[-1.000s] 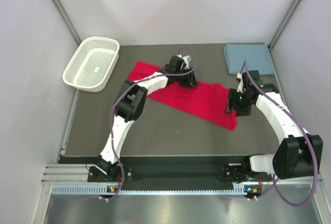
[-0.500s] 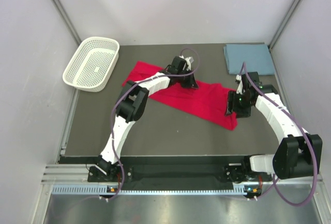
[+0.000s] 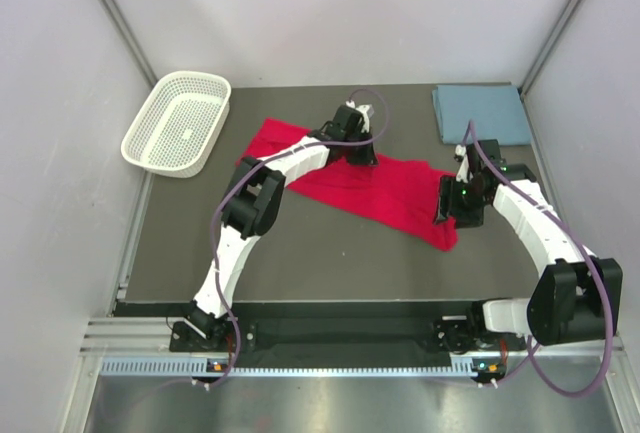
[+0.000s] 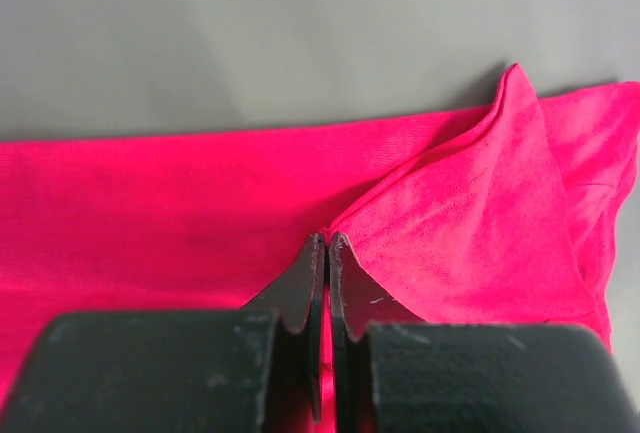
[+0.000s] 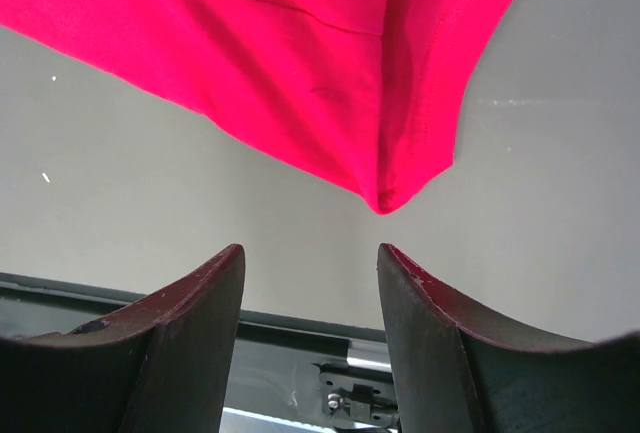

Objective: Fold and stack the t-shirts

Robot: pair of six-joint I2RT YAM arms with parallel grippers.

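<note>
Overhead and wrist views of two arms at a red shirt (image 3: 390,203), which lies spread as a long band slanting across the middle of the dark surface (image 3: 330,263), its left end farther back and its right end nearer the arms.

Left arm (image 3: 232,243): rises from its base at the near left, bends at a raised elbow over the left half of the surface, then extends its white forearm rightward and away to the shirt's far edge. The wrist tips downward. The left claw (image 4: 326,243) has its fingers (image 4: 300,288) pressed together on a fold of the red cloth at that edge; a raised crease runs from the tips toward an upturned flap on the right of the wrist view.

Right arm (image 3: 545,238): climbs from its base at the near right, then reaches inward and away, ending over the shirt's right end. The right claw (image 5: 310,250) stands apart, nothing between its fingers, with the shirt's pointed near corner just beyond the tips and bare surface below.

A blue shirt (image 3: 480,113) lies folded flat at the far right corner, well apart from the red one. A white basket (image 3: 195,76) sits at the far left corner, near the red shirt's left end but not touching it.
</note>
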